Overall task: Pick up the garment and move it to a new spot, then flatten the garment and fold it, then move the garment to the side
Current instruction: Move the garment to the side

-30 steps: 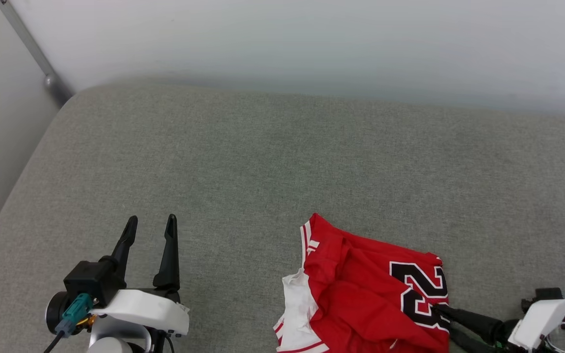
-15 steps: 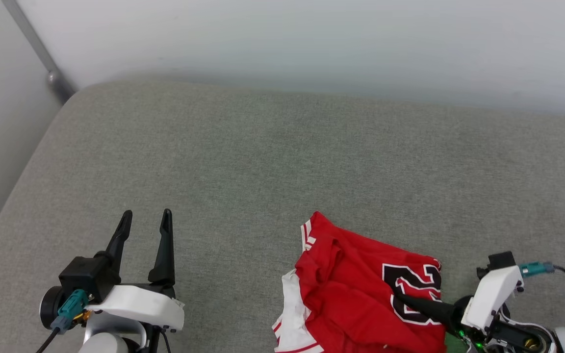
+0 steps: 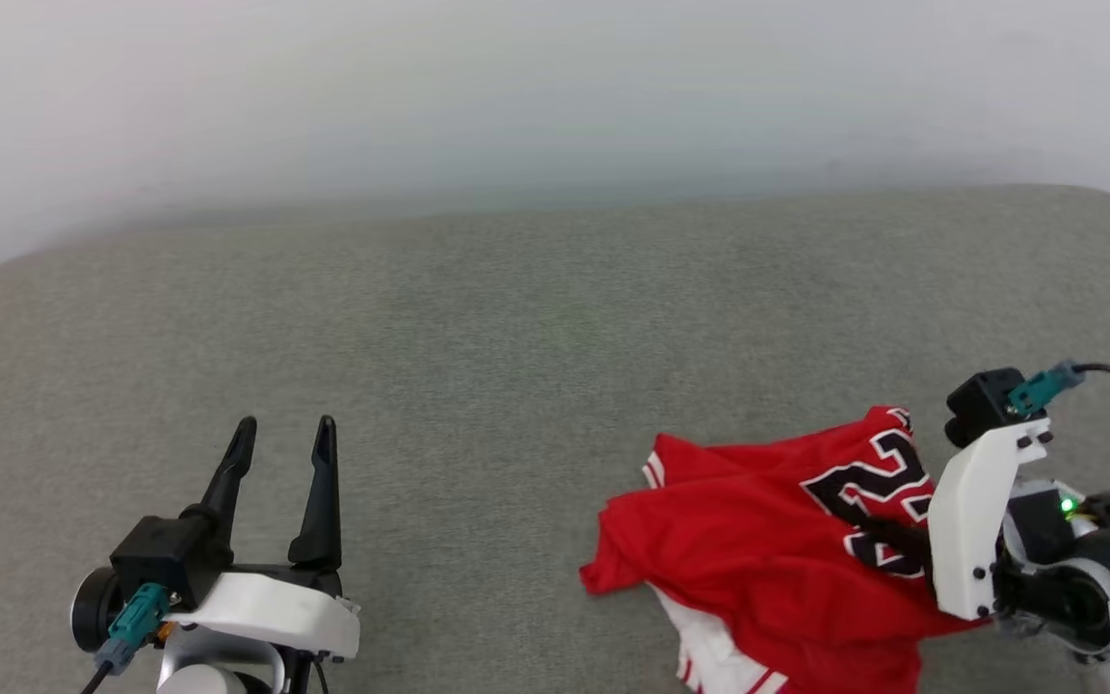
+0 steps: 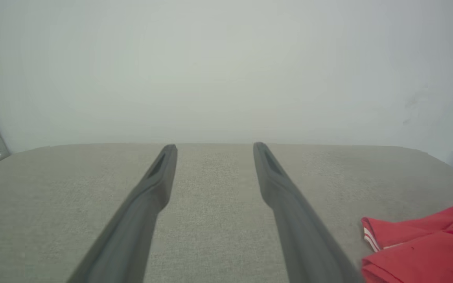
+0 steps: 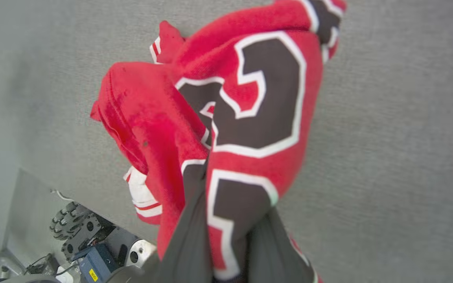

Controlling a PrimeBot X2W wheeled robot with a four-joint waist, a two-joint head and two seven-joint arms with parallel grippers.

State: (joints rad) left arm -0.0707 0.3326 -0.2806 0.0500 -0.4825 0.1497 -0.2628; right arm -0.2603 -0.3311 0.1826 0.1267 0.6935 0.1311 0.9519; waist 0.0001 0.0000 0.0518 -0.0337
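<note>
Rumpled garment (image 3: 748, 540) — nubby grey cushion (image 3: 478, 318)

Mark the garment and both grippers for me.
garment (image 3: 757, 540): head view, on the red body fabric.
left gripper (image 4: 215, 146): left wrist view, midway between the open fingertips.
right gripper (image 5: 232, 204): right wrist view, between the fingers where they pinch the cloth.

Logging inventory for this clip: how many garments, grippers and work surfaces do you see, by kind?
Red jersey T-shirt with black 23 lettering: 1
Dark two-fingered grippers, left gripper and right gripper: 2
Grey fabric surface: 1
Total: 4
</note>
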